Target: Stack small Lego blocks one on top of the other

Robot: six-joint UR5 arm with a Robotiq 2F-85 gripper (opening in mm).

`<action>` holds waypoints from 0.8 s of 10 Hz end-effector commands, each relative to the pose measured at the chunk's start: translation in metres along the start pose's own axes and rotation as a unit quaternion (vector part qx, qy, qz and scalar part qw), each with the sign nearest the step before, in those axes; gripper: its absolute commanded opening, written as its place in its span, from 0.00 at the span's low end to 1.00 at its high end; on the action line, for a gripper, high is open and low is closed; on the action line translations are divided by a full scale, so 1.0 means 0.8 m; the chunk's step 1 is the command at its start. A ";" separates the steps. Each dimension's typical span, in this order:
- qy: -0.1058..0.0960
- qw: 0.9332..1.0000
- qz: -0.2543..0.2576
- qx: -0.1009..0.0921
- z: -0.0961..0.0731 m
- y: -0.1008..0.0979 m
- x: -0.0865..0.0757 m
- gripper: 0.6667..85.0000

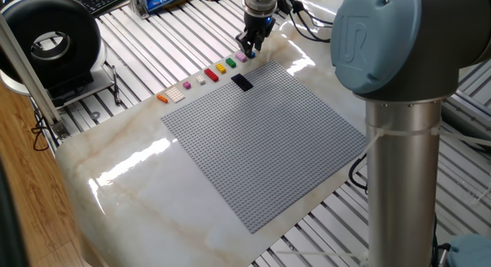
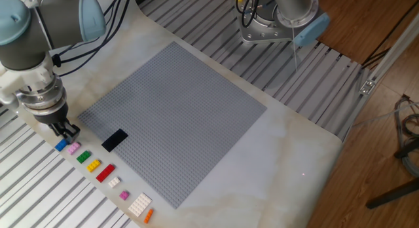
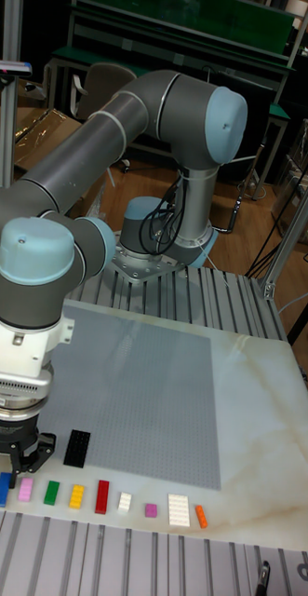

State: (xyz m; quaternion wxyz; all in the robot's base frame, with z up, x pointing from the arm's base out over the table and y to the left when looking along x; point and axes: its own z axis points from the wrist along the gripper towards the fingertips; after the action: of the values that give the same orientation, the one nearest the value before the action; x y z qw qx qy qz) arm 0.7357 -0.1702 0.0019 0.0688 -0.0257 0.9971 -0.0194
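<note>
The tool (image 2: 67, 132) hangs just above the blue brick (image 2: 61, 146) at the end of the row, its fingers about half open and holding nothing that I can see. The other bricks lie in a line along the grey plate's (image 2: 177, 116) edge on the counter (image 2: 288, 143): pink (image 2: 73, 149), green (image 2: 83, 157), yellow (image 2: 94, 166), red (image 2: 105, 173), white (image 2: 139, 204), orange (image 2: 148, 215). A black brick (image 2: 115, 139) sits on the plate.

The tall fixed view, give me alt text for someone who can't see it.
A UR5 arm's gripper hangs over the left end of a row of small Lego blocks, above the blue brick and pink brick. Behind the row, a black brick sits on a large grey baseplate.
</note>
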 end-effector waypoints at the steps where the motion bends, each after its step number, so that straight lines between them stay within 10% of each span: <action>1: -0.002 1.000 0.014 -0.010 -0.004 0.007 -0.005 0.43; 8: -0.002 0.999 0.027 -0.023 -0.005 0.012 -0.006 0.30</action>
State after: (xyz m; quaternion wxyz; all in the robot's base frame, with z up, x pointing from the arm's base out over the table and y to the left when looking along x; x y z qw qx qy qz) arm 0.7383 -0.1594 0.0047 0.0691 -0.0056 0.9976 0.0001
